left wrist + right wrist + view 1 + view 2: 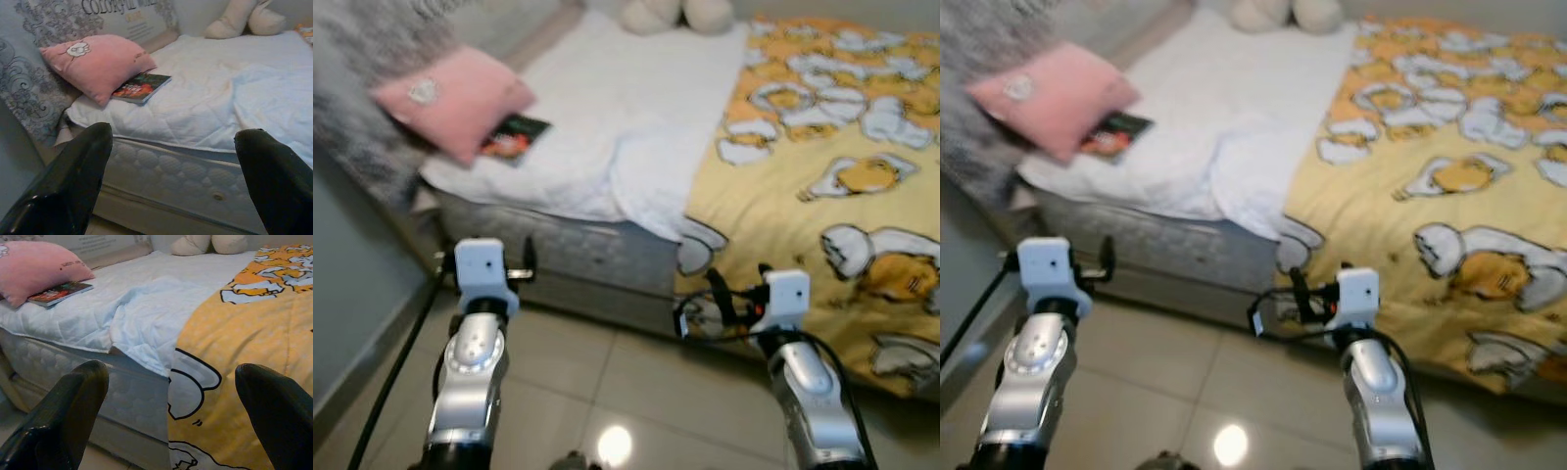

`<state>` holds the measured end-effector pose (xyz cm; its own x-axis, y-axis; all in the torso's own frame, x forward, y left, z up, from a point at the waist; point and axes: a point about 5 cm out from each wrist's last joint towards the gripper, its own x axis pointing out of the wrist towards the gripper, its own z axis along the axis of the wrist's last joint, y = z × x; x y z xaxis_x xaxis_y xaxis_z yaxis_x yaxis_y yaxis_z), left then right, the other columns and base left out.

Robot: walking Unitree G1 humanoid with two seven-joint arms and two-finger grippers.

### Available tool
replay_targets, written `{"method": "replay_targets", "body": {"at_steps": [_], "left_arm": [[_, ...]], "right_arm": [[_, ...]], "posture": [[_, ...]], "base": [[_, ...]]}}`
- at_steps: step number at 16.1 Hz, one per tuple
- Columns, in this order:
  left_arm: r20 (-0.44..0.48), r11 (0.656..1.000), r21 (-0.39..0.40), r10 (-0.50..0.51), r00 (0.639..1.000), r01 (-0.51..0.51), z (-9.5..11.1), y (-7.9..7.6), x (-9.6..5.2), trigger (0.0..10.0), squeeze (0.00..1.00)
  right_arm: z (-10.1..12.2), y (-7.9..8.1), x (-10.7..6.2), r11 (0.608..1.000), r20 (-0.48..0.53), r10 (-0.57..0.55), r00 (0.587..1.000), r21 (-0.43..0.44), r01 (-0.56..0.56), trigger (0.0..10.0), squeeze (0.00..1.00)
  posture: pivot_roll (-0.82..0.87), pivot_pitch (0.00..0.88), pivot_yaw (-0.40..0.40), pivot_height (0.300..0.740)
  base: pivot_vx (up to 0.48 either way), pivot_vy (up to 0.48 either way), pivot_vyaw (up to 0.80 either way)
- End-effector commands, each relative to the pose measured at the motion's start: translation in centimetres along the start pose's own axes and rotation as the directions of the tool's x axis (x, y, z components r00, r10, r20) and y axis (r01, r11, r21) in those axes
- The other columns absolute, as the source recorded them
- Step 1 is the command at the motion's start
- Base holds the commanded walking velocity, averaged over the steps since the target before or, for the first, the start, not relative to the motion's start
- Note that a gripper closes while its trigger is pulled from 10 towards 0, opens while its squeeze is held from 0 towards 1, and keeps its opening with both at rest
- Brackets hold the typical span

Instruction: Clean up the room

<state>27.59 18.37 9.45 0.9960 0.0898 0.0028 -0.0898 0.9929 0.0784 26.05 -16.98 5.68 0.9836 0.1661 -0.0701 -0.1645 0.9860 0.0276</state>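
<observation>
- The left pincer [171, 181] is held above the tiled floor [607, 382] just short of the bed's near edge, its 2 black fingers [63, 186] spread wide with nothing between them.
- The right pincer [171, 421] hovers at the same near edge, also spread wide and empty, facing the hanging yellow blanket [822, 196].
- A thin, flat, rectangular book [513, 137] with a dark glossy cover lies flat near the bed's left edge; its long axis runs diagonally, 1 end tucked under the pink pillow [450, 98].
- The pillow is soft, plump and squarish, with a small white emblem.
- A white quilted cover [626, 108] lies rumpled over the grey stitched mattress [597, 259].
- A cream plush toy [671, 14] sits at the bed's far edge.
</observation>
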Motion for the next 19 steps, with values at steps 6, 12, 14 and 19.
{"method": "replay_targets", "body": {"at_steps": [6,12,14,19], "left_arm": [[0.018,0.999,0.03,-0.045,0.999,0.045,0.2,-1.4,-0.3,10.0,0.0],[-0.021,1.0,-0.006,-0.024,0.999,0.024,-0.4,-1.8,-0.9,10.0,0.0],[-0.014,1.0,0.001,0.001,1.0,-0.001,-0.2,-1.5,-0.7,10.0,0.0],[-0.065,0.999,0.033,-0.016,0.998,0.019,-1.0,-0.9,-1.1,10.0,0.0]], "right_arm": [[-0.3,-0.7,0.0,1.0,-0.012,0.008,1.0,-0.024,-0.008,10.0,0.0],[0.0,-1.8,1.1,0.997,-0.046,0.041,0.998,-0.065,-0.043,10.0,0.0],[-0.1,-1.3,1.6,0.997,-0.051,0.054,0.997,-0.057,-0.057,10.0,0.0],[-0.8,-0.6,1.3,0.998,-0.048,0.057,0.997,-0.022,-0.058,10.0,0.0]], "posture": [[-0.14,0.0,0.037,0.74],[-0.12,0.0,-0.011,0.74],[-0.1,0.0,-0.004,0.74],[-0.1,0.0,0.034,0.74]], "base": [[0.0,-0.276,0.58],[0.0,-0.48,0.51],[0.0,-0.48,0.5],[0.0,-0.48,0.49]]}}
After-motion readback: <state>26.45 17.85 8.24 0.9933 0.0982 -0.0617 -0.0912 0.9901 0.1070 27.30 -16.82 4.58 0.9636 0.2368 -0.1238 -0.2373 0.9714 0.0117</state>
